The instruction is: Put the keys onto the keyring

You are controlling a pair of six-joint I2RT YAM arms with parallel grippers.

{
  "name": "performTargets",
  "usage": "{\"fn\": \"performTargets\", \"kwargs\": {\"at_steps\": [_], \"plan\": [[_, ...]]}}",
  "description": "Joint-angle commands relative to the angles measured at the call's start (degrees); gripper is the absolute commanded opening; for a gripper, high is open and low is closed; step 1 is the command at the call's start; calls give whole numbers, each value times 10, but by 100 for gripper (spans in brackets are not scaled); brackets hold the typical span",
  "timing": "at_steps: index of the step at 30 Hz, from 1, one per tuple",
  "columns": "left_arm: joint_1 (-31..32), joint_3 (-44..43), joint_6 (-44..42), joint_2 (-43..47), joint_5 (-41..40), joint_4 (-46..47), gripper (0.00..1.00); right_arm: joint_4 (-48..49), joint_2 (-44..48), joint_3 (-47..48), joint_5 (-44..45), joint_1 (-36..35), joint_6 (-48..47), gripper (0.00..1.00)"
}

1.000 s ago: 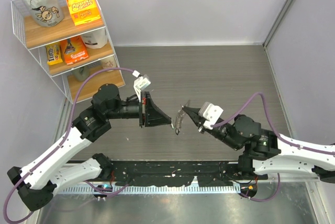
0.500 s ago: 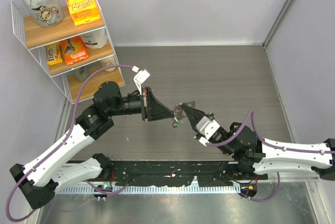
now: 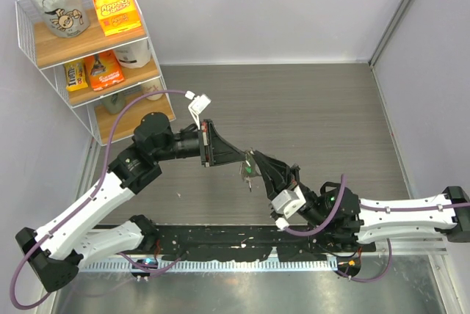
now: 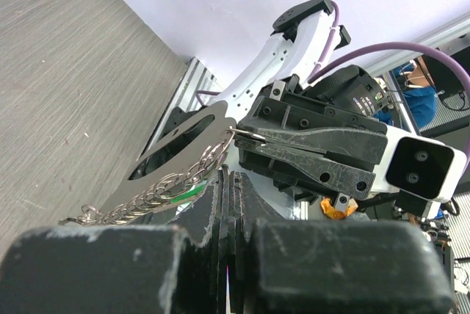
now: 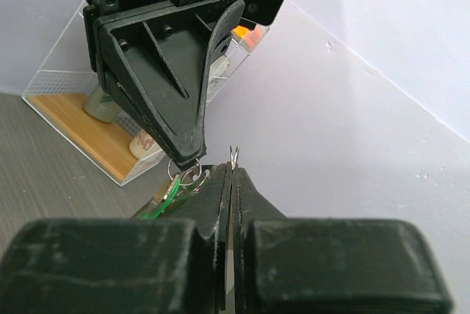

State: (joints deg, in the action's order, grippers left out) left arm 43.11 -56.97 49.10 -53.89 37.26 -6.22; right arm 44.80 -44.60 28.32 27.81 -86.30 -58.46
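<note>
My left gripper point(image 3: 241, 160) and right gripper point(image 3: 252, 158) meet tip to tip above the table's middle. The silvery keyring point(image 3: 249, 174) hangs between them. In the left wrist view its chain of rings point(image 4: 165, 191) runs left of my shut left gripper point(image 4: 228, 180), with the green-headed key point(image 4: 185, 195) and a flat silver piece beside it. The right gripper point(image 4: 246, 136) pinches a thin wire end there. In the right wrist view my right gripper point(image 5: 232, 171) is shut on that thin metal tip point(image 5: 235, 155). The left gripper point(image 5: 185, 158) pinches small rings point(image 5: 183, 176); the green key point(image 5: 169, 198) dangles below.
A white wire shelf point(image 3: 81, 42) with snack boxes and bags stands at the far left; it also shows in the right wrist view point(image 5: 81, 123). The dark wood-grain table point(image 3: 316, 108) ends at grey walls behind and to the right.
My right arm has turned its gripper nearly on the spot, holding the keyring at the left gripper. My left gripper has shifted slightly up and right. The tips now touch.
</note>
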Motion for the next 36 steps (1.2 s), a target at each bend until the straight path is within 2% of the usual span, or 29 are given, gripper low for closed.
{"fn": "performTargets", "kwargs": {"at_steps": [1, 36], "plan": [[-6, -17, 2, 12, -5, 18, 0, 70, 11, -8, 17, -12, -40, 5], [-9, -17, 2, 27, 9, 29, 0, 78, -42, 3, 42, -29, -66, 5]]}}
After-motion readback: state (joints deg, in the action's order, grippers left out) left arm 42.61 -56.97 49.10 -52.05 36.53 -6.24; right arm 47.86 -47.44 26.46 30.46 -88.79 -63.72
